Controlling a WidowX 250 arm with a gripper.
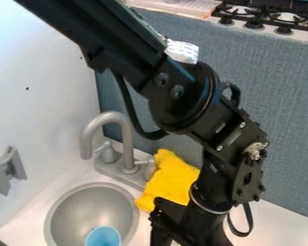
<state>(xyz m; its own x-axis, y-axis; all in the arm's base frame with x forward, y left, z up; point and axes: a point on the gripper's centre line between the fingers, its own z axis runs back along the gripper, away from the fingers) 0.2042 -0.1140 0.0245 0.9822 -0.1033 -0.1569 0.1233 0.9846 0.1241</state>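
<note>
Hanging beside the yellow cloth

The yellow cloth (169,178) lies bunched on the counter (272,226), between the faucet (127,144) and my gripper (186,227). Whether I am clenched or released, touching cloth or holding anything, I cannot tell. A sideways swing of mine could snag the cloth on the faucet or push it into the sink (86,206), where the blue cup (104,237) sits and might get knocked.

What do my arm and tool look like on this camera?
The arm is black, with chunky segments, a large round joint and metallic bolts. Black cables loop beside it; a white printed label wraps one part. The tool is black, below a thin silvery ring.
</note>
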